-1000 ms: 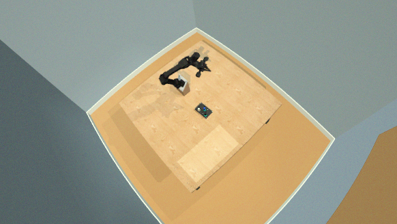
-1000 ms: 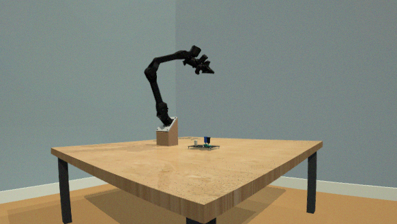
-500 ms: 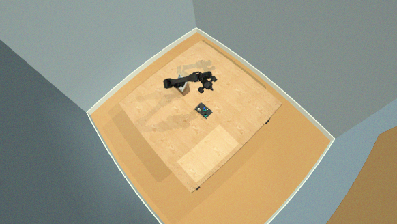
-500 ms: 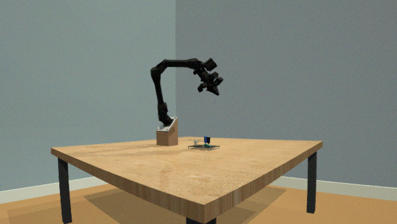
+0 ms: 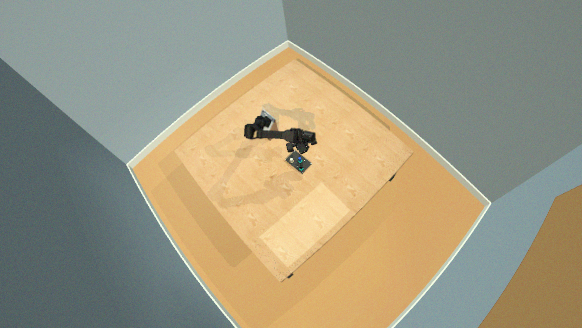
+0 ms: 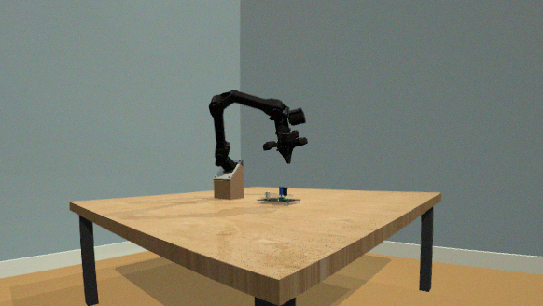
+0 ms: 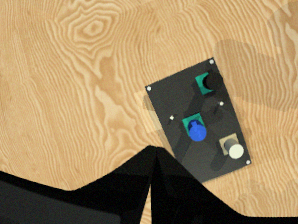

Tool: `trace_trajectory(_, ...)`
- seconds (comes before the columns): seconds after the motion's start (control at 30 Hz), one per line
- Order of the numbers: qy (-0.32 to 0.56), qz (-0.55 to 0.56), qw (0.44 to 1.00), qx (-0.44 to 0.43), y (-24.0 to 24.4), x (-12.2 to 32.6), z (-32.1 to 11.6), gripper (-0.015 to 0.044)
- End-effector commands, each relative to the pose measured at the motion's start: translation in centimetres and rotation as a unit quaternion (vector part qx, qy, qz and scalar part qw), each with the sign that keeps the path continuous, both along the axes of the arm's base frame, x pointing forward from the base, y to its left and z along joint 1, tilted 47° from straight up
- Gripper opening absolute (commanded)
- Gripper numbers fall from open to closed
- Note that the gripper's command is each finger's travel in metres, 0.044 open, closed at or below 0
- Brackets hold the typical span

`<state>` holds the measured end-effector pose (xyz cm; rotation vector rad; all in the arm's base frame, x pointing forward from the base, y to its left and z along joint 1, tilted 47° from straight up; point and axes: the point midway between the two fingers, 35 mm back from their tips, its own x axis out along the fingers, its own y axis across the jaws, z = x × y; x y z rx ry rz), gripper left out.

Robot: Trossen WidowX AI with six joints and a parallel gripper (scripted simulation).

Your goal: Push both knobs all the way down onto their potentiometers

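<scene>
The dark circuit board (image 5: 292, 156) (image 7: 167, 100) stands low on the table. A blue knob (image 7: 197, 131) (image 6: 281, 190) sits over a green potentiometer (image 7: 186, 120) near the board's middle. A black knob (image 7: 213, 81) (image 6: 285, 191) is over another green potentiometer (image 7: 201, 84) at the board's upper end in the wrist view. A white knob (image 7: 236, 151) (image 6: 267, 195) is over a beige base at the lower right. How far each knob is down its shaft is hard to tell. My gripper (image 7: 154, 153) (image 6: 288, 162) is shut and empty, well above the board. Its fingers hide the board's lower corner in the wrist view.
The arm's base block (image 6: 229, 188) stands on the wooden table (image 5: 240, 175) (image 6: 196, 233) behind the board. Small white-topped posts (image 7: 172, 118) show on the board between and beside the knobs. A paler rectangle (image 5: 306, 225) lies on the table near its front edge.
</scene>
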<state>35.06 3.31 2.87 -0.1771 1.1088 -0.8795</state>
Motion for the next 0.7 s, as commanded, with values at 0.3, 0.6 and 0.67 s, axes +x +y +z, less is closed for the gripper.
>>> trace_trajectory(0.3,0.023,-0.097,0.995,-0.017,-6.8,-2.0,-2.8,0.0)
trace_trajectory(0.6,0.023,-0.097,0.995,-0.017,-7.2,-2.0,-3.1,0.0)
trace_trajectory(0.67,0.023,-0.097,0.995,-0.017,-7.4,-2.0,-3.3,0.0)
